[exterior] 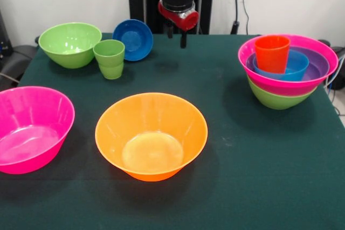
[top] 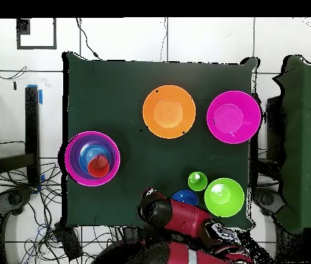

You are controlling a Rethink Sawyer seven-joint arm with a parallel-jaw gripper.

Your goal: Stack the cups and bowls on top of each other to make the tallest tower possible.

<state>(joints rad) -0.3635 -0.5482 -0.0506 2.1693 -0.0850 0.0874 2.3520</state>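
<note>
Front view: red-and-black gripper (exterior: 176, 34) hangs top centre, two dark fingers slightly apart, empty, apparently. Nested tower (exterior: 287, 71) at right: green plastic base, wide pink rim, purple and blue bowls, smooth orange-red cup (exterior: 271, 53) on top. Light green tumbler (exterior: 110, 58) upper left, between medium green bowl (exterior: 69, 44) and tilted small blue bowl (exterior: 132, 39). Big orange bowl (exterior: 151, 135) centre; big pink bowl (exterior: 31, 128) left edge.

Overhead view: tower (top: 93, 158) left; arm covers part of blue bowl (top: 183, 197).

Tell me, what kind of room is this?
Probably a robot lab: a red robot arm stands at a green-clothed table set with plastic bowls, and loose cables lie on the tiled floor.
</note>
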